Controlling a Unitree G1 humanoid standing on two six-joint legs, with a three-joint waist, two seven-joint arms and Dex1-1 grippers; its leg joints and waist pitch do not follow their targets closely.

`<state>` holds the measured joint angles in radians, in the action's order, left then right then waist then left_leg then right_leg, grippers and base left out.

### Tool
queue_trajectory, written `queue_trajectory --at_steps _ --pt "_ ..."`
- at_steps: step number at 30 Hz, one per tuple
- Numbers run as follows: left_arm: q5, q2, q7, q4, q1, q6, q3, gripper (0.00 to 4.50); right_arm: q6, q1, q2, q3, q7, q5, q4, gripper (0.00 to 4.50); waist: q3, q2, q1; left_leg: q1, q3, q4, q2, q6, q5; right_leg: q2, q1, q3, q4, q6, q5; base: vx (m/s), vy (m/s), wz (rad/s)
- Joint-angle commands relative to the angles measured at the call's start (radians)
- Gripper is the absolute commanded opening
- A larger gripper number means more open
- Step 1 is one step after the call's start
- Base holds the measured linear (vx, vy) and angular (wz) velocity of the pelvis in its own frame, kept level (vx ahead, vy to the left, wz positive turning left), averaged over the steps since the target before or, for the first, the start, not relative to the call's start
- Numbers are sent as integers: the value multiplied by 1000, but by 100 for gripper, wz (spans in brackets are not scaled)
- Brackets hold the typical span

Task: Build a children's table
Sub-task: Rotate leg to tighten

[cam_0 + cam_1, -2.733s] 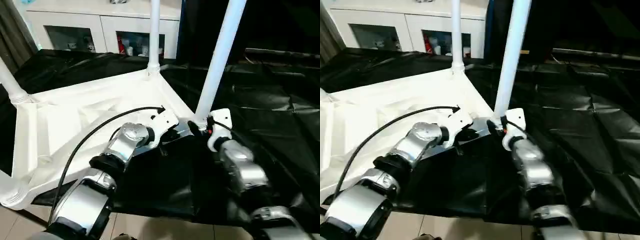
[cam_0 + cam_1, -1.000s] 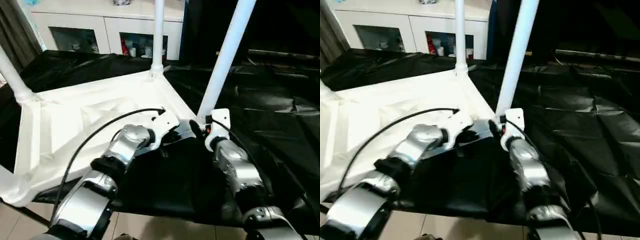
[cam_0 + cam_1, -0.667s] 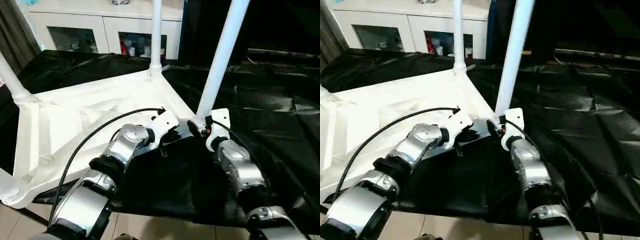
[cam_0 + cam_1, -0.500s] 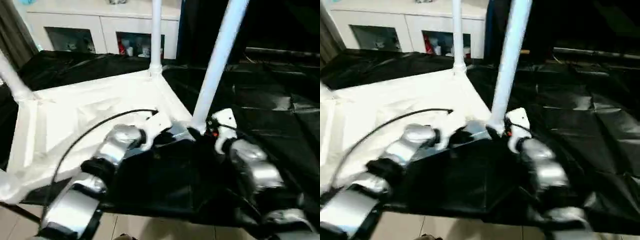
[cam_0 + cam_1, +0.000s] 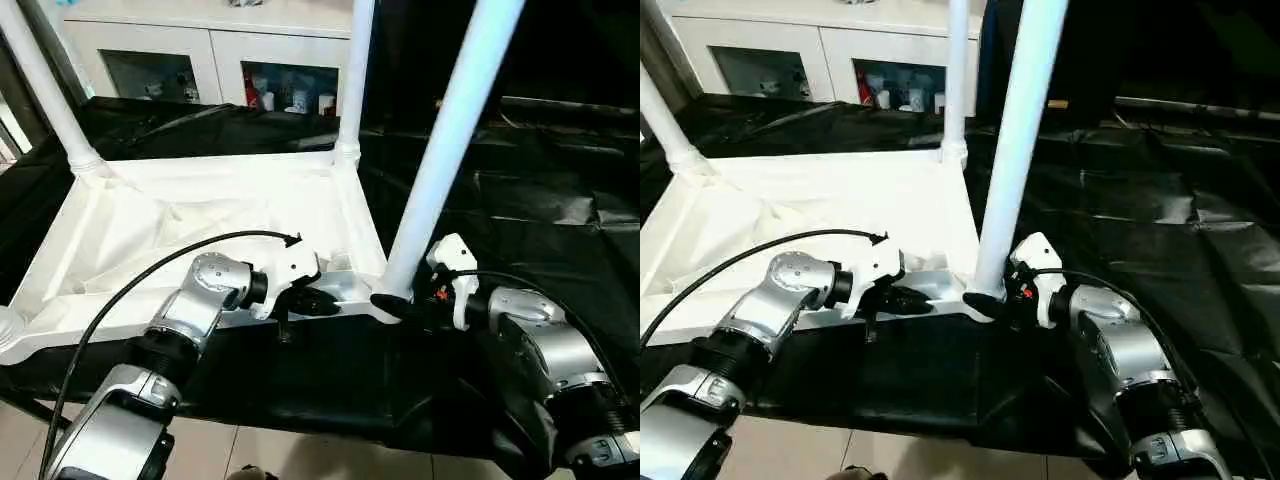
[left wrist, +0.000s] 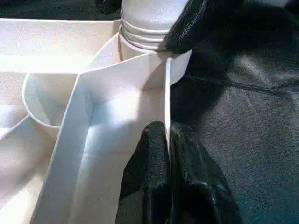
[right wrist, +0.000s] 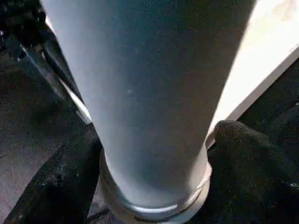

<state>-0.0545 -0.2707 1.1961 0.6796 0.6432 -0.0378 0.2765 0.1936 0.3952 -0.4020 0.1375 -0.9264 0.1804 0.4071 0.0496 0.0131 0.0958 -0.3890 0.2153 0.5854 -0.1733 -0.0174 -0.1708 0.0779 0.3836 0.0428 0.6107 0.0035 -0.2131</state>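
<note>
The left gripper pinches the near rim of the upturned tabletop; the right gripper clamps the near-corner leg at its base.

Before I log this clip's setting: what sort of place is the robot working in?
Probably an indoor room staged as a test area: a white cabinet with glass doors holding small items stands behind, black sheeting covers the work surface, and tiled floor shows below.

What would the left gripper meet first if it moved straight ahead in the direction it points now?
Probably the leg in the near corner socket, with a black finger of the right gripper beside it. The left gripper already pinches the tabletop rim.
</note>
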Motion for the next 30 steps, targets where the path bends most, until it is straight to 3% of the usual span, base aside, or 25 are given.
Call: queue_trajectory --at_steps 1,7,14,20,23,24,25,27,29,30 --pt "59 27 40 -22 -13 11 -1 0 4 3 -3 4 -3 -5 0 360 -57 -22 -2 28 -35 -67 -69 47 -198 83 -26 -43 -78 -231 -190 0 0 0" --pt "62 21 47 -56 -22 -15 -1 0 16 4 -4 6 -11 -6 -8 305 -58 -21 -3 25 -35 -66 -69 54 -181 81 -29 -42 -73 -235 -157 0 0 0" --pt "49 27 12 -49 -19 -16 -6 0 8 -6 13 -8 34 -9 4 278 -58 -21 -4 25 -35 -64 -67 58 -175 81 -29 -42 -73 -241 -146 0 0 0" --pt "-22 99 -219 84 45 -18 -23 0 -11 4 151 -96 363 -35 122 278 -55 -22 -16 32 -40 -72 -66 9 -233 81 -24 -43 -83 -221 -236 0 0 0" --pt "-32 117 -264 108 58 -19 -25 0 -8 0 177 -99 420 -46 131 278 -55 -20 -17 33 -39 -72 -64 2 -243 83 -23 -45 -87 -210 -246 0 0 0" --pt "-42 141 -317 135 75 -27 -27 0 -2 -3 208 -98 488 -65 140 278 -56 -21 -16 33 -40 -73 -65 4 -240 84 -25 -45 -87 -208 -241 0 0 0" --pt "-51 163 -372 160 92 -34 -31 0 0 -3 237 -99 559 -83 151 278 -54 -17 -18 34 -38 -74 -64 2 -234 80 -18 -47 -87 -206 -226 0 0 0" --pt "-60 202 -444 194 115 -44 -34 0 0 12 288 -106 674 -105 180 278 -56 -20 -17 35 -39 -75 -63 -5 -235 80 -22 -46 -86 -204 -222 0 0 0" --pt "-66 231 -480 218 131 -36 -32 0 -17 42 325 -114 743 -117 217 278 -56 -11 -19 34 -40 -76 -63 -12 -246 80 -20 -46 -87 -205 -215 0 0 0" --pt "-67 240 -486 232 138 -29 -33 0 -23 51 336 -117 762 -123 229 278 -57 -12 -20 36 -39 -75 -62 -15 -253 80 -19 -47 -88 -205 -215 0 0 0"
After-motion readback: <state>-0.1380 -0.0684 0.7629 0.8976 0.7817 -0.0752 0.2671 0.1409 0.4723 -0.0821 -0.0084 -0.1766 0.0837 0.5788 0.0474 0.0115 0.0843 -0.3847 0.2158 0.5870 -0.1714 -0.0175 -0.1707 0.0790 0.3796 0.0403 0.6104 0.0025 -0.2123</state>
